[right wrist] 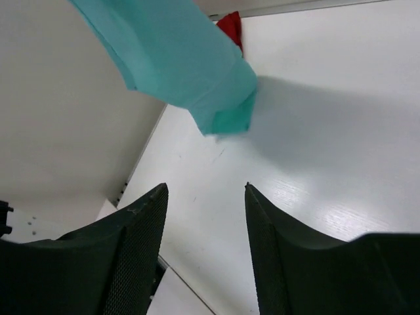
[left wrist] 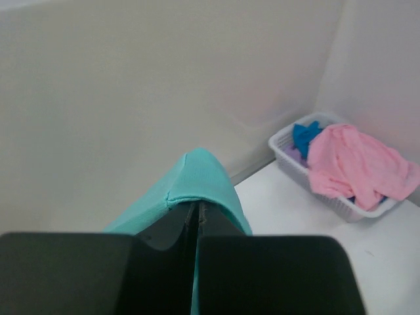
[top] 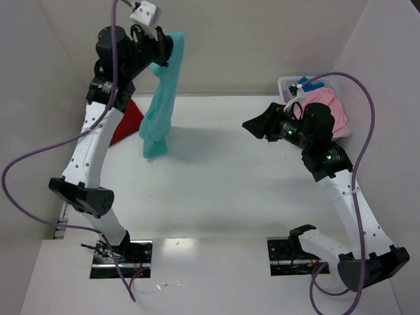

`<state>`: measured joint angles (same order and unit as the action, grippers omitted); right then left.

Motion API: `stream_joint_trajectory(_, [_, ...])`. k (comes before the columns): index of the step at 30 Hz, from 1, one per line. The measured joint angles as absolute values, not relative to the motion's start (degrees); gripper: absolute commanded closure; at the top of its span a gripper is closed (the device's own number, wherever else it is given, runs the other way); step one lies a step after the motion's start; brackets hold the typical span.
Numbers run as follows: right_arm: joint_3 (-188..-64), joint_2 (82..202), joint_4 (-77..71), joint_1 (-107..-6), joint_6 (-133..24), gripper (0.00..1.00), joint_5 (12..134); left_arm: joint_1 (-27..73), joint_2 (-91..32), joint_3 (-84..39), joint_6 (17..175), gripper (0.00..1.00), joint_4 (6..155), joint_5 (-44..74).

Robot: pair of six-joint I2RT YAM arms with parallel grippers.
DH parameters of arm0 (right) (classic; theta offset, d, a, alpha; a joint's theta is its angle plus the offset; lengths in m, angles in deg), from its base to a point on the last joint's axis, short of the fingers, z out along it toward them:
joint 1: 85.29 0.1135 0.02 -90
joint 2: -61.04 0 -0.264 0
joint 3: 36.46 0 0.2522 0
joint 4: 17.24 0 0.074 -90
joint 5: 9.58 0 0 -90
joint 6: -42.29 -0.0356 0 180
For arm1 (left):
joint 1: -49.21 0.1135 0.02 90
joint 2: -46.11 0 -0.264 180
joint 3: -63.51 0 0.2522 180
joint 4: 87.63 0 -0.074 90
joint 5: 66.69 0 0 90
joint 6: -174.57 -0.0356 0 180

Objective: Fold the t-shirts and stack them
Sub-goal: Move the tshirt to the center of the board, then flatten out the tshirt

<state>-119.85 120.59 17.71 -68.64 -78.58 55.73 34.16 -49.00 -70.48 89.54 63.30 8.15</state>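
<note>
The left jaws hold the teal t-shirt [top: 159, 111] hanging

Count in view: 5 t-shirts (1 teal t-shirt [top: 159, 111], 1 dark red t-shirt [top: 129, 122], 1 pink t-shirt [left wrist: 354, 164], 1 blue t-shirt [left wrist: 305, 136], 1 purple t-shirt [left wrist: 293, 155], the last only partly seen), 1 white basket [left wrist: 338, 205], 1 table [top: 216, 190], 2 pincers (left pincer [left wrist: 198, 206], right pincer [right wrist: 206, 190]).

A white plastic basket [top: 289, 83] is sitting at the two o'clock corner of the table [top: 216, 190] in the top view, near where the back wall [top: 262, 39] and the right wall [top: 387, 79] are meeting. The white table is catching a soft glare toward six o'clock, and pale panels are enclosing it on three sides.
</note>
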Motion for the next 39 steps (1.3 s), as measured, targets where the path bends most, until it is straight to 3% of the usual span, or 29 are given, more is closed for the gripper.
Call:
stream_joint_trajectory(4, [-118.6, 120.0, 17.9, -68.6, -78.6, 0.17, 57.3, 29.2, -55.1, -76.6, 87.5, 1.00, 63.7, 5.9])
stream_joint_trajectory(8, [-118.6, 119.5, 18.0, -68.6, -77.6, 0.12, 60.3, 24.8, -58.2, -75.8, 87.5, 1.00, 63.8, 4.3])
stream_joint_trajectory(13, [-118.7, 118.9, 18.6, -68.6, -76.4, 0.03, 64.3, 18.4, -58.2, -64.5, 87.7, 0.97, 65.3, 4.6])
stream_joint_trajectory(14, [-118.7, 118.8, 18.9, -68.6, -76.2, 0.01, 65.2, 17.3, -58.3, -62.2, 87.8, 0.90, 65.3, 4.6])
stream_joint_trajectory(15, [-118.7, 118.8, 19.3, -68.6, -75.9, 0.00, 66.2, 15.8, -58.3, -59.0, 87.9, 0.78, 65.6, 4.5])
stream_joint_trajectory(16, [-118.7, 118.7, 19.9, -68.7, -75.6, 0.00, 67.2, 14.4, -58.3, -56.1, 87.7, 0.47, 65.6, 3.8])
stream_joint_trajectory(17, [-118.7, 118.6, 20.4, -68.6, -75.2, 0.00, 68.4, 13.6, -58.4, -54.3, 87.9, 0.35, 65.5, 3.2])
stream_joint_trajectory(18, [-118.9, 118.5, 21.1, -68.6, -74.8, 0.00, 69.8, 12.9, -58.7, -52.8, 88.2, 0.10, 65.3, 2.4])
stream_joint_trajectory(20, [-119.9, 118.3, 22.4, -68.7, -73.9, 0.00, 73.0, 12.0, -59.0, -51.3, 87.9, 0.00, 65.4, 1.3])
stream_joint_trajectory(30, [-120.2, 120.7, 23.4, -68.6, -72.6, 0.00, 75.4, 13.4, -58.0, -48.4, 86.3, 0.00, 66.5, 6.7])
stream_joint_trajectory(39, [-111.7, 126.7, 24.0, -68.6, -72.5, 0.00, 76.7, 33.4, -66.8, -49.7, 91.8, 0.00, 65.9, 11.1])
